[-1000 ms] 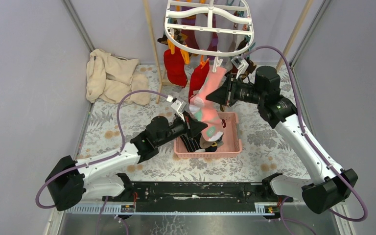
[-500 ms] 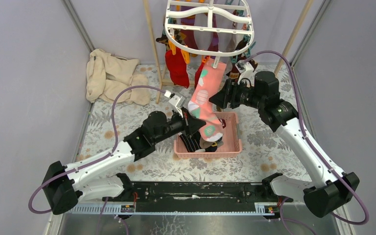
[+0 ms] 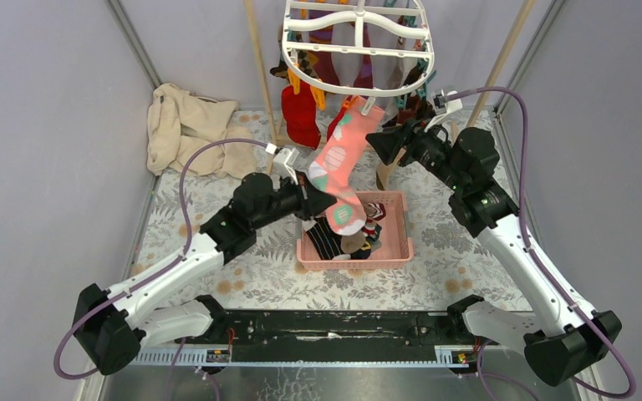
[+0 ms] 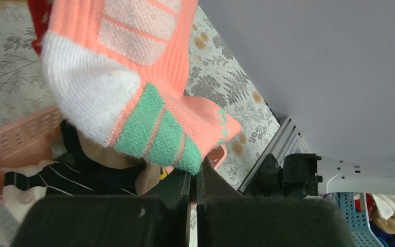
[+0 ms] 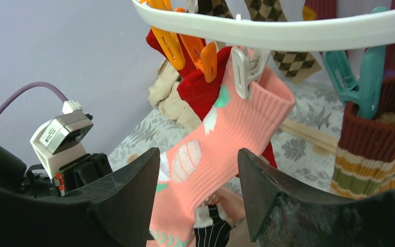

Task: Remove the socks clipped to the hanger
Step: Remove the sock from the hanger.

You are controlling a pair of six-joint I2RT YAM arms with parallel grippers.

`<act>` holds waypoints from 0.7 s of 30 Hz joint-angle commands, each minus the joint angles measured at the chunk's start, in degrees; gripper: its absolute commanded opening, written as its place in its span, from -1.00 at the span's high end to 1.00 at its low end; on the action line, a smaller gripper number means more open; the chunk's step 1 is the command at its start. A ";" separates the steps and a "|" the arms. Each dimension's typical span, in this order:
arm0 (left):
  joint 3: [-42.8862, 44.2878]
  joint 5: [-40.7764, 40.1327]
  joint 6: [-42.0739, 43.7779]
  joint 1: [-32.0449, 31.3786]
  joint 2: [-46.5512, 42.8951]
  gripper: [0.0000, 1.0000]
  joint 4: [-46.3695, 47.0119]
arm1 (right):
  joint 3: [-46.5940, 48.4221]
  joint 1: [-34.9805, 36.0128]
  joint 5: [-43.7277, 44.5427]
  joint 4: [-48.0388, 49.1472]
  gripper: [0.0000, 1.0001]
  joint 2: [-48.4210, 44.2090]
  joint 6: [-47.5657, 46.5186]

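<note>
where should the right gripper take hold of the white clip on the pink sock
Probably by its two upper tabs, under the hanger rim, above where the white clip bites the pink sock's cuff: pinching those should open it. The open right gripper faces it from the near side, so come straight in, one finger on each tab. The left gripper holds the sole.

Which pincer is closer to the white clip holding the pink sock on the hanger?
Right. The right pincer is open just below the white clip; the left pincer grips the sole of the pink sock, much lower down.
</note>
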 commanded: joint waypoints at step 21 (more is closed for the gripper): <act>0.70 15.61 -1.83 12.19 -3.94 1.00 -8.36 | -10.64 0.28 8.42 38.23 -0.13 7.16 -2.06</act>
